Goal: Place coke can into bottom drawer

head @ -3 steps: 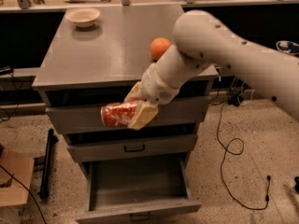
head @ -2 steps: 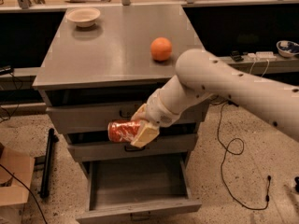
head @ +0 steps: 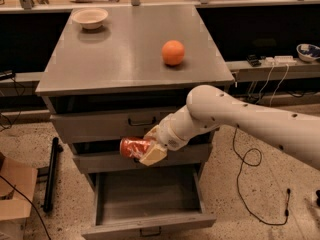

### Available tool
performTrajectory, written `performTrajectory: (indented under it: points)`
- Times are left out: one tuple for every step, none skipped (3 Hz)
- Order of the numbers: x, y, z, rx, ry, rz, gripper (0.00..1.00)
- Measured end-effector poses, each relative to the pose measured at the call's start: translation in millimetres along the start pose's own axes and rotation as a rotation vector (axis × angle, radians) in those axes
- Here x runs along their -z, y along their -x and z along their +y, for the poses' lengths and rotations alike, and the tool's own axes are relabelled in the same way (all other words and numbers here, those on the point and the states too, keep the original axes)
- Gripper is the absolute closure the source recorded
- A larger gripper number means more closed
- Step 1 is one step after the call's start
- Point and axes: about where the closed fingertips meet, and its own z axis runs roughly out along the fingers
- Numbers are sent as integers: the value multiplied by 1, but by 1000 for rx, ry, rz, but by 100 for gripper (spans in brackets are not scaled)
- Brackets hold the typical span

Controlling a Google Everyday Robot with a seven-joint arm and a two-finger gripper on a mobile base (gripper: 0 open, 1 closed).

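Our gripper [head: 148,152] pinches the coke can [head: 133,147] sideways above the open bottom drawer [head: 150,223]; we should lower it straight in, clear of the walls, before releasing.

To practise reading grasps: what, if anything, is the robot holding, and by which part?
The gripper holds the coke can by the end nearest the arm. The can lies sideways above the open bottom drawer.
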Motion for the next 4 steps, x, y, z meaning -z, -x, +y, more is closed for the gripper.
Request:
performTrajectory:
  points:
    - [0,0,0,0,0,0,100]
    - [-19,-17,-2,-48,10,26,100]
    - [-49,-52,6,-116,41,47,100]
    - [-78,-91,12,-181,41,23,100]
